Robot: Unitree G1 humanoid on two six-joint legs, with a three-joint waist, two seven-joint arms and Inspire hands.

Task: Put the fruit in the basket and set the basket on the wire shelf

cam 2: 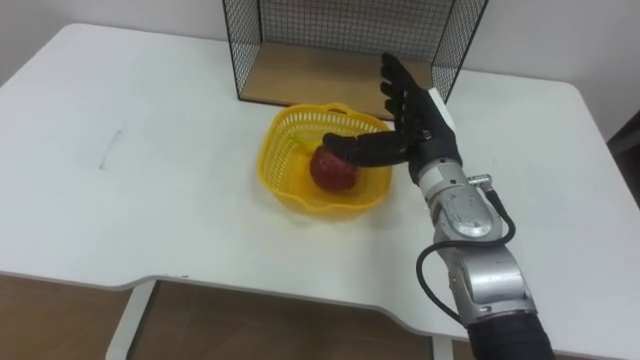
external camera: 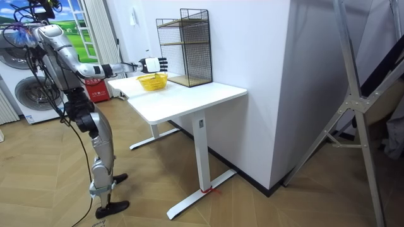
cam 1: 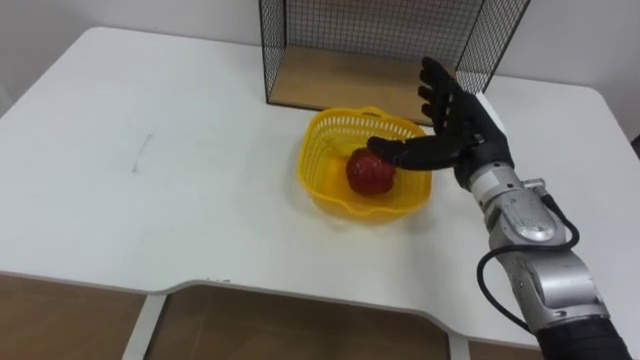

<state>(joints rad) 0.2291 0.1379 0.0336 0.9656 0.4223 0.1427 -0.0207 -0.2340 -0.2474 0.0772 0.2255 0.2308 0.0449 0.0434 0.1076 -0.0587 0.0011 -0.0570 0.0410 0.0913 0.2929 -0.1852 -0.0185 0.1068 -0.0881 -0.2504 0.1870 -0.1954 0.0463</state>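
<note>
A yellow plastic basket stands on the white table, just in front of the black wire shelf. A red fruit lies inside the basket. My right hand hovers over the basket's right rim, open, fingers straight and spread, thumb reaching over the fruit. It holds nothing.
The shelf has a wooden bottom board open towards the basket. The table's front edge runs close below, with wooden floor beneath. In the room view I stand at the table's long front side, a washing machine behind me.
</note>
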